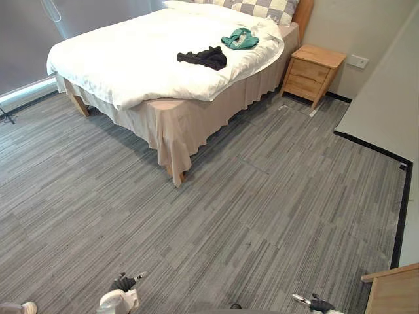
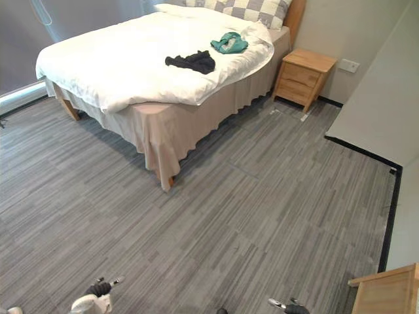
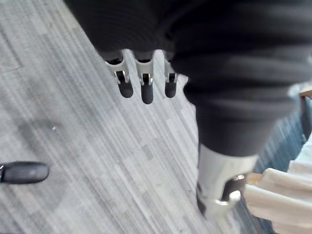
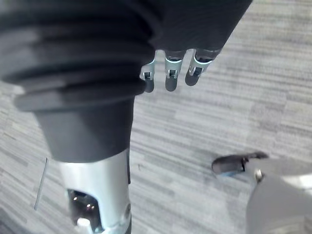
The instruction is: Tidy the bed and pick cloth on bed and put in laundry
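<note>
A: On the bed (image 1: pixel 118 59) well ahead of you, what lies there?

B: A black cloth (image 1: pixel 204 58) mid-duvet and a green cloth (image 1: pixel 239 40) nearer the checkered pillow (image 1: pixel 262 8). A nightstand (image 1: pixel 313 73) stands beside the bed's head, and grey floor (image 1: pixel 249 216) lies between you and it. Your left hand (image 1: pixel 122 284) and right hand (image 1: pixel 321 305) hang low, fingers loosely straight, both empty.

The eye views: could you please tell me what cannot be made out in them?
Black garment and green garment, left eye view: crumpled and too small to tell their kind.
Checkered pillow, left eye view: cut off by the top edge.
Wooden furniture, right eye view: cut off by the lower right corner; its type unclear.
</note>
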You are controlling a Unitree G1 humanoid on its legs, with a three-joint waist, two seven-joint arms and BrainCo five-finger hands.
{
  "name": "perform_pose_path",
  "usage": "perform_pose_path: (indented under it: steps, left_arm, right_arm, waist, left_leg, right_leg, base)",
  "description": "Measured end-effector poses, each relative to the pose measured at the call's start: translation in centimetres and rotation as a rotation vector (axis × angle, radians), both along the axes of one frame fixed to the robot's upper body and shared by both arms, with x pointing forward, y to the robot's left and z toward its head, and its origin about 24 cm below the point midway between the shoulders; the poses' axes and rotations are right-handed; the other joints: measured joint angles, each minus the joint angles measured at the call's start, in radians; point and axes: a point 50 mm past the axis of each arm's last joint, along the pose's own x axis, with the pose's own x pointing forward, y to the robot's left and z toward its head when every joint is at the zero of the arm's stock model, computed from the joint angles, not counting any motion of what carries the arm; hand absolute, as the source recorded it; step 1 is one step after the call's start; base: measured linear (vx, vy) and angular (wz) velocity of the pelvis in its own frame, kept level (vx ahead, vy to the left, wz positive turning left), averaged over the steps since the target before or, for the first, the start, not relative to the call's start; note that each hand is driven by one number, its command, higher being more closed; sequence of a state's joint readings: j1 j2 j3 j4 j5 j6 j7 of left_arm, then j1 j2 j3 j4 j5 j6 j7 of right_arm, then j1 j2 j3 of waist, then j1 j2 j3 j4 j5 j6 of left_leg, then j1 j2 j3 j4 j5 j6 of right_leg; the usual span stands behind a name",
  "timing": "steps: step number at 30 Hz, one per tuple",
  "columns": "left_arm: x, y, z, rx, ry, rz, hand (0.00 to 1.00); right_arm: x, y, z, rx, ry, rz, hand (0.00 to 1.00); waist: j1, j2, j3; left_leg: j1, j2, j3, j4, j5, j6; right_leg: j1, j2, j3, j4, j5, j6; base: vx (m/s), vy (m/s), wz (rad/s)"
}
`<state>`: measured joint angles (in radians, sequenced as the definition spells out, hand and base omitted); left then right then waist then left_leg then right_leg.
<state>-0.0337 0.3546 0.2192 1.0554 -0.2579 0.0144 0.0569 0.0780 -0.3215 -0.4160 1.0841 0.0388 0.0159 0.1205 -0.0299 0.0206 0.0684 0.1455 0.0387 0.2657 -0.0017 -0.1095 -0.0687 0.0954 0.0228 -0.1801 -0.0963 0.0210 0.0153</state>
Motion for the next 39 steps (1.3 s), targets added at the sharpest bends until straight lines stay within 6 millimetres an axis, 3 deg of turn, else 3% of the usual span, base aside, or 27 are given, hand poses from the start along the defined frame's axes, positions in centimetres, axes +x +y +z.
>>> perform_pose_path:
  steps: [10,24,37,39]
  left_arm:
    - [-0.8,0.1,-0.4,-0.039,0.009,0.030,0.00]
    - [-2.1,-3.5,-2.2,-0.156,0.035,0.033,0.00]
    - [-3.2,-4.5,-2.9,-0.179,0.063,0.036,0.00]
    - [-2.8,-5.1,-2.9,-0.186,0.064,0.010,0.00]
  right_arm:
    - [1.0,-0.4,0.6,-0.036,-0.073,0.014,0.00]
    - [3.0,0.0,0.9,-0.048,-0.120,-0.002,0.00]
    - [2.6,0.9,0.3,0.040,-0.092,0.039,0.00]
    - [2.5,1.5,0.0,0.076,-0.101,0.047,0.00]
  waist:
    - [-0.004,-0.004,0.004]
    - [-0.006,-0.008,0.003]
    - [-0.007,-0.014,0.007]
    - [-0.007,-0.011,0.034]
  left_leg:
    - [-0.005,0.005,0.026,-0.018,0.004,0.007]
    - [0.010,0.003,0.025,-0.030,0.005,0.008]
    - [0.013,0.002,0.026,-0.031,0.009,0.015]
    - [0.028,0.006,0.027,-0.023,0.004,0.023]
  right_leg:
    - [-0.016,0.007,0.001,-0.002,0.007,-0.020]
    - [-0.006,0.007,-0.027,0.005,0.008,-0.020]
    - [-0.005,0.006,-0.030,0.006,0.007,-0.020]
    - [-0.042,-0.007,-0.037,0.129,-0.059,0.000]
  base:
    - [-0.04,-0.017,-0.03]
    - [0.01,-0.003,0.01]
    - [-0.05,-0.019,-0.01]
    - [-0.01,0.006,0.03]
